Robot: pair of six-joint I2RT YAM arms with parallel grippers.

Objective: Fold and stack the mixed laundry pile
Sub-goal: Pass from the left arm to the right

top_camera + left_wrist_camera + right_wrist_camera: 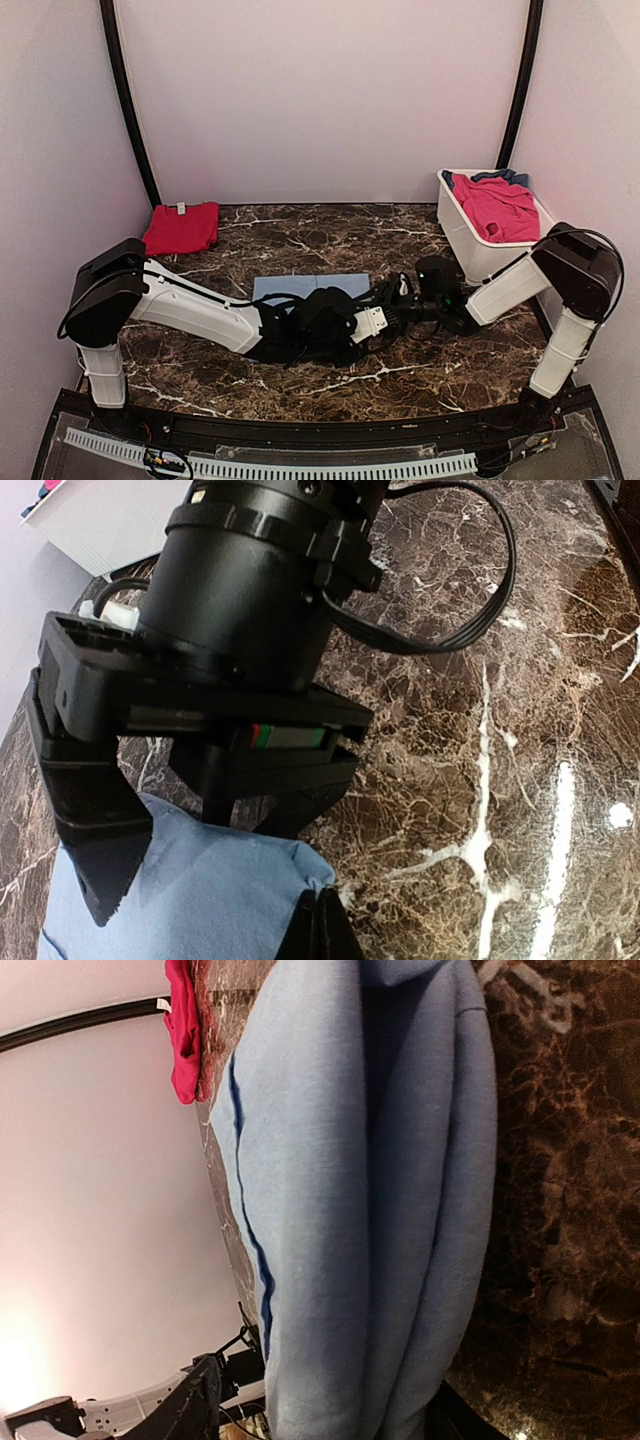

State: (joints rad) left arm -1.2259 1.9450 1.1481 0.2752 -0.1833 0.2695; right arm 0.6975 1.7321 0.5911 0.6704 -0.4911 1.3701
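Dark brown marble desk under pale walls. At its centre lies the folded light-blue cloth garment, several layers thick. A folded red garment sits at ten o'clock, and pink-red and darker blue pieces are heaped in the white plastic tub at two o'clock. My right claw stands apart, astride the blue garment's four o'clock corner. My left claw is closed there; whether it traps cloth I cannot tell. I judge the fabric light, limp and prone to sliding between layers, so I should pinch every layer at the fold.
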